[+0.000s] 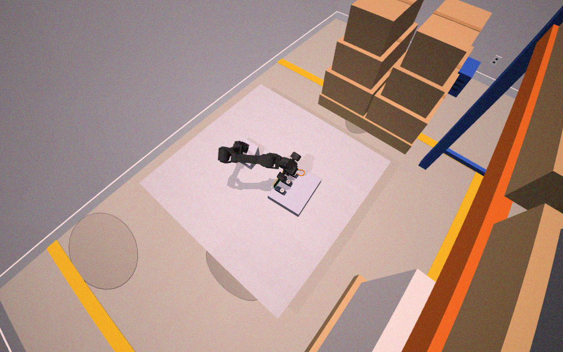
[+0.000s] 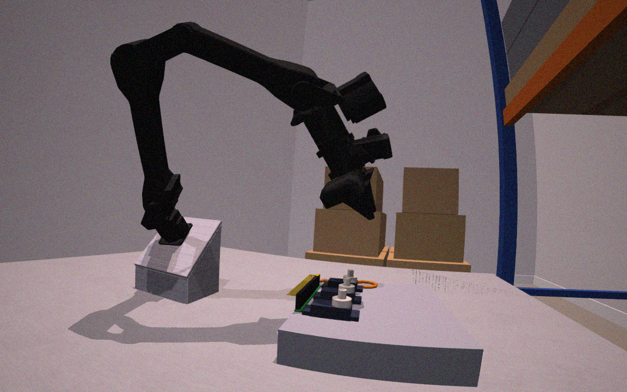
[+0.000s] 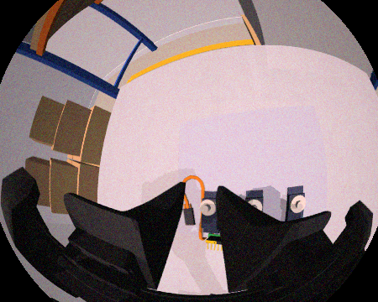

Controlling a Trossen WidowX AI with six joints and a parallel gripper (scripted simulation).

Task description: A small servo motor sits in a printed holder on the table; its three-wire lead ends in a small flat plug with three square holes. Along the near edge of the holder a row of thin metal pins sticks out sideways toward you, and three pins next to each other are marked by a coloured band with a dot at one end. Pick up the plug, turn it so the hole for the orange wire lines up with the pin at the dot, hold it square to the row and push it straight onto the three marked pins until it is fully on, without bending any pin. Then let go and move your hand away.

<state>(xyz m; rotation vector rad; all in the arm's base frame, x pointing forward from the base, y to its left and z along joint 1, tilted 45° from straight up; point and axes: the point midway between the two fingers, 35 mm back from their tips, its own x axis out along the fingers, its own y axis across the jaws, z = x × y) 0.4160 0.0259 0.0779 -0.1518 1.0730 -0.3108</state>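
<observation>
My gripper [image 2: 370, 213] [image 3: 201, 190] is open and empty, pointing down at a slant high above the holder. The holder [image 1: 299, 196] [image 2: 379, 358] [image 3: 256, 138] is a low pale slab. The dark plug [image 3: 189, 216] shows between the fingers in the wrist view, well below them, left of the nearest servo [image 3: 207, 207]. Its orange lead [image 1: 301, 172] [image 2: 368, 284] [image 3: 193, 177] loops beyond it. The yellow pins [image 2: 301, 286] [image 3: 213, 247] stick out along the holder's edge; my right finger hides most of the row in the wrist view. The coloured band, dot and plug holes cannot be made out.
Two more servos [image 3: 297, 204] [image 2: 341, 300] with white horns stand in the row beside the first. The arm's wedge-shaped base [image 2: 203, 258] stands left of the holder. Stacked boxes [image 1: 362, 65] [image 2: 350, 233] and a shelf rack [image 2: 498, 146] stand beyond the table.
</observation>
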